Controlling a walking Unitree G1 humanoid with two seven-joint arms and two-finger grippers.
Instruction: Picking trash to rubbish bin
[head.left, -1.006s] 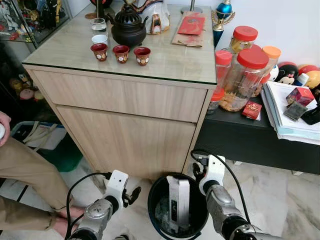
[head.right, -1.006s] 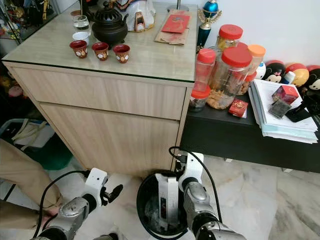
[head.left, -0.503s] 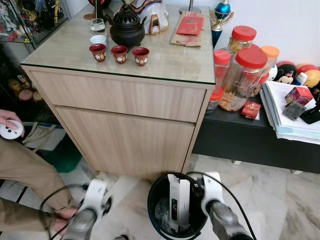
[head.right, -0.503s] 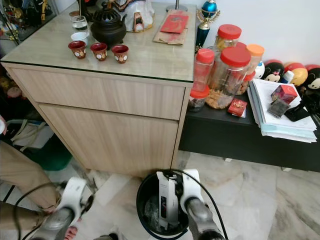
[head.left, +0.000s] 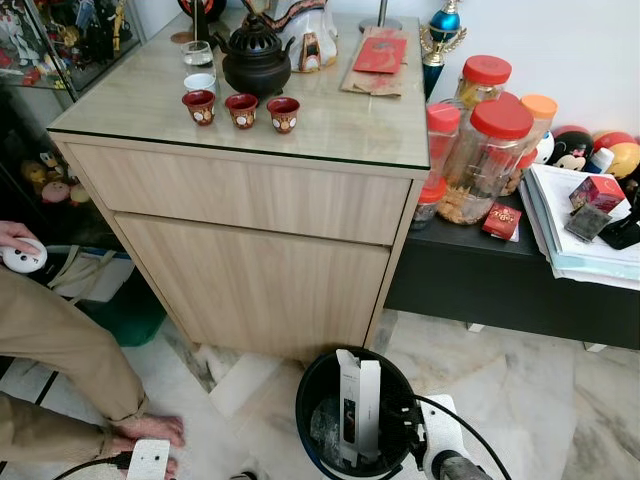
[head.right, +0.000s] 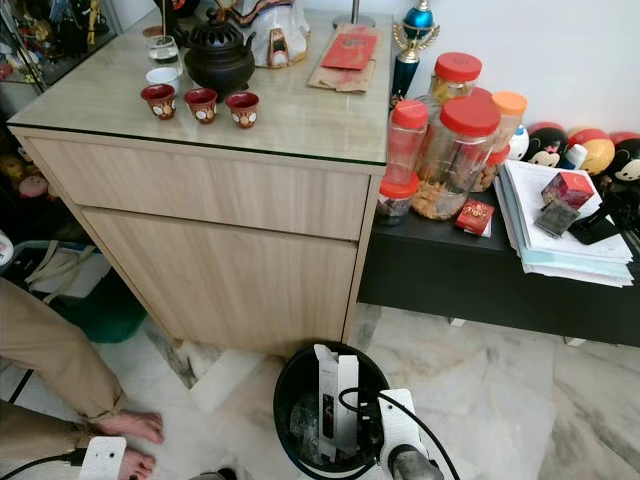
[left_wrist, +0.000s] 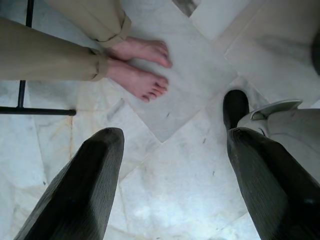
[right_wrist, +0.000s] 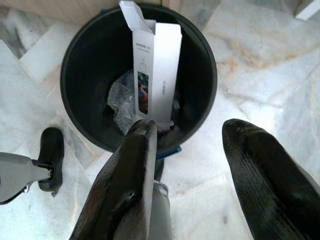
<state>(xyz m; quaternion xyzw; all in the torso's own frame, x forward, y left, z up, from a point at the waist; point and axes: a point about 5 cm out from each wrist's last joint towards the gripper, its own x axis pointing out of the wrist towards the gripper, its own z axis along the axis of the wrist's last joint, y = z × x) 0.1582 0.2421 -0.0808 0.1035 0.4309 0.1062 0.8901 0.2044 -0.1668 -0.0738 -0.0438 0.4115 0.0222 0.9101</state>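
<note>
Marble floor (head.left: 520, 390) in front of a wooden cabinet (head.left: 250, 250), with a teapot (head.left: 257, 58) and little red cups (head.left: 241, 108) on its glass top and a bunch of red-lidded jars (head.left: 490, 150) on the low black shelf next to it. So the black rubbish bin (right_wrist: 202, 95) sits on the floor right at the foot of the cabinet, and the white carton (right_wrist: 155, 75) is inside it, standing on end and leaning on the rim with some crumpled clear plastic (right_wrist: 119, 102) underneath. What changed: a second ago both arms were up beside the bin, the right one right at the rim, and now they've dropped low and pulled back toward the robot. Right gripper (right_wrist: 187, 165) hangs just off the bin's near edge, fingers spread apart with nothing between them. Left gripper (left_wrist: 172, 175) is also spread wide and empty, pointing down at bare floor near a person's bare feet (left_wrist: 140, 67). The person sits off to the robot's left holding a small white round thing (head.left: 20, 260). My read is the drop is done and the arms are just going back to rest, so this piece of trash is sorted. I can't spot any other loose trash on the floor from here.
</note>
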